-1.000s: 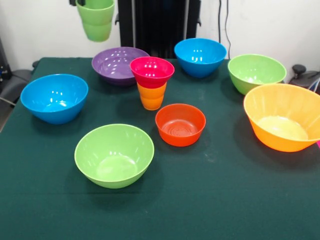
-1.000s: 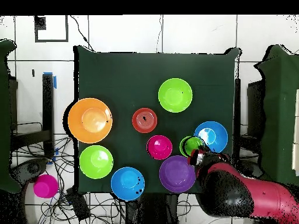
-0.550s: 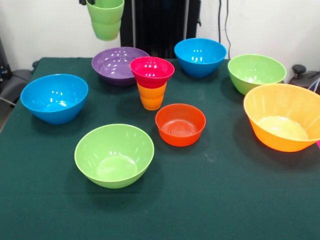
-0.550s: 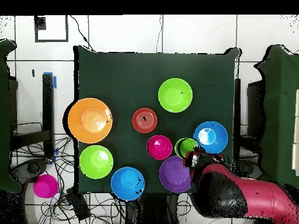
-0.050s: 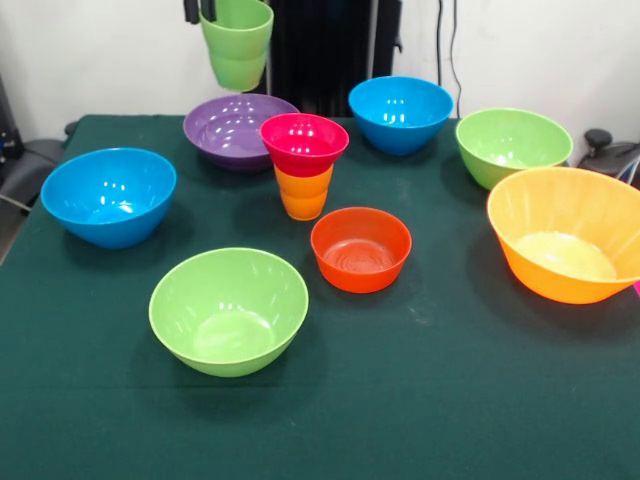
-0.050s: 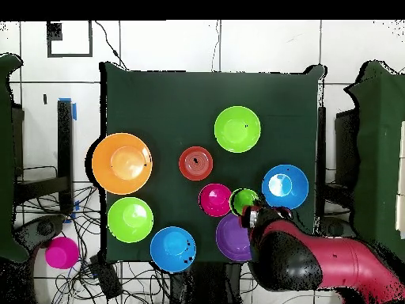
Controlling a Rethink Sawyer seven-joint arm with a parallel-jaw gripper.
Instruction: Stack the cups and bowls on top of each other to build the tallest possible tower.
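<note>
My gripper [image 5: 200, 12] shows only its dark tips at the top edge, shut on the rim of the light green cup [image 5: 237, 45], which hangs in the air above the purple bowl [image 5: 237, 127]. From overhead the green cup [image 6: 244, 200] lies just beside the magenta bowl [image 6: 215, 199], with the arm [image 6: 308, 257] behind it. The small magenta bowl [image 5: 304, 143] sits on the upright orange cup [image 5: 304, 192] mid-table. Around them stand two blue bowls [image 5: 108, 195] [image 5: 400, 112], two light green bowls [image 5: 228, 310] [image 5: 512, 145], a small orange-red bowl [image 5: 361, 249] and a large orange bowl [image 5: 568, 233].
The dark green table [image 5: 420, 400] carries all the bowls. A magenta round object [image 6: 61, 252] lies off the table among cables on the floor. The arm covers part of the purple bowl [image 6: 232, 237] in the overhead view.
The gripper has carried the green cup sideways from over the blue bowl's side to above the purple bowl, closer to the magenta bowl. The bowls have not moved.
</note>
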